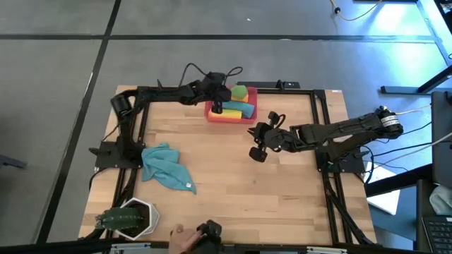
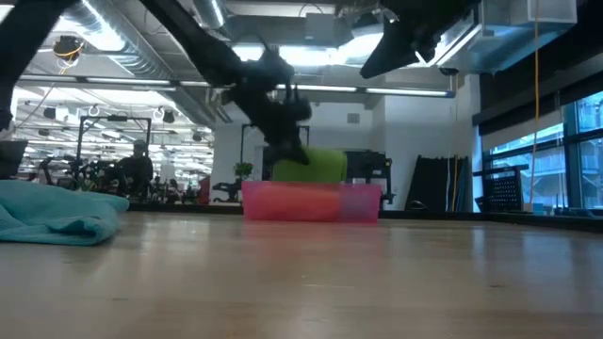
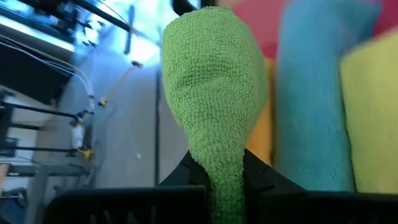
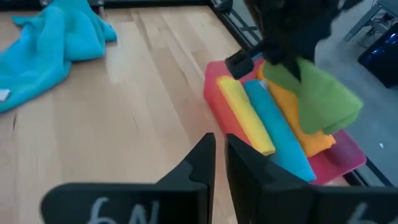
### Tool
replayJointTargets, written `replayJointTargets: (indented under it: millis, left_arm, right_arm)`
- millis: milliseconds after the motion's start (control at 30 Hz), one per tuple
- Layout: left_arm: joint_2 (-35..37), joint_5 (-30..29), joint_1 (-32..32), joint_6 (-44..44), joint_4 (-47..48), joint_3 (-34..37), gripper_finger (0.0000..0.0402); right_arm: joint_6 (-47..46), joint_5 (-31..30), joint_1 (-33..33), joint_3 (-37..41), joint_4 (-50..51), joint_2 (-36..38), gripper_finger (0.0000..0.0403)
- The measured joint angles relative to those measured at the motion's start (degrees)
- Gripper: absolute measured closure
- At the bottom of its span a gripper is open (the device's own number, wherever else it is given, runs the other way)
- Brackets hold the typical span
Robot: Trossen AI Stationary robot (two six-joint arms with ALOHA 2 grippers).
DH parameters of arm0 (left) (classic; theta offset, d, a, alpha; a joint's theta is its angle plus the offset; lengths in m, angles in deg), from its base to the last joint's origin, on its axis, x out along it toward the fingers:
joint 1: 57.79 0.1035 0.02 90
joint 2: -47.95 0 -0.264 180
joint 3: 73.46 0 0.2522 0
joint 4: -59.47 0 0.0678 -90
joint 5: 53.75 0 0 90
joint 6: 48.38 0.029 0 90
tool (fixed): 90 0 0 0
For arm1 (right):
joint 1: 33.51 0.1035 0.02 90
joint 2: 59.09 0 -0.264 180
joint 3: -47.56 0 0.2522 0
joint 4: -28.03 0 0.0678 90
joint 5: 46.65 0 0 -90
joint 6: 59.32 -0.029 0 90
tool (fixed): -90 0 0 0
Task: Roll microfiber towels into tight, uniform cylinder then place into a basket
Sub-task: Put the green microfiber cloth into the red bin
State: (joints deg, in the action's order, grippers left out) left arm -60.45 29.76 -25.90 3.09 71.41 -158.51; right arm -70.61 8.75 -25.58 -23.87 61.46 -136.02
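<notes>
The red-pink basket (image 1: 218, 118) stands at the table's far edge and holds a yellow roll (image 4: 244, 112), a teal-blue roll (image 4: 277, 134) and an orange roll (image 4: 305, 134), side by side. My left gripper (image 1: 220, 99) is over the basket, shut on a green rolled towel (image 4: 323, 99). Another teal-blue towel (image 1: 164, 166) lies crumpled on the table's left part. My right gripper (image 4: 219, 152) hangs above the table to the right of the basket, shut with nothing between its fingers. My left gripper pinches one end of the green roll (image 3: 224, 177) between its two fingers. The rest of the roll sticks out ahead of the fingers, thick and rounded, along their line. It is over the orange roll at the basket's far side; whether it rests on it, I cannot tell.
A white hexagonal pot with a green plant (image 1: 130, 219) stands at the near left corner. A person's hand (image 1: 185, 240) shows at the near edge. Black frame rails (image 1: 325, 134) run along the table's sides. Bare wood lies between the crumpled towel and my right gripper.
</notes>
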Motion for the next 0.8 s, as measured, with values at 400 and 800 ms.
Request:
replayJointTargets:
  millis: [400, 800]
  left_arm:
    - [-6.6, 6.0, 0.6, 1.5, 5.2, -0.3, 0.0385]
    - [-4.2, 5.5, 0.3, -0.4, 7.4, -0.3, 0.0251]
  right_arm:
    - [2.7, 0.2, -2.2, 0.0, 0.2, 0.0, 0.0364]
    - [2.6, 0.3, -3.0, 0.0, -0.2, 0.0, 0.0364]
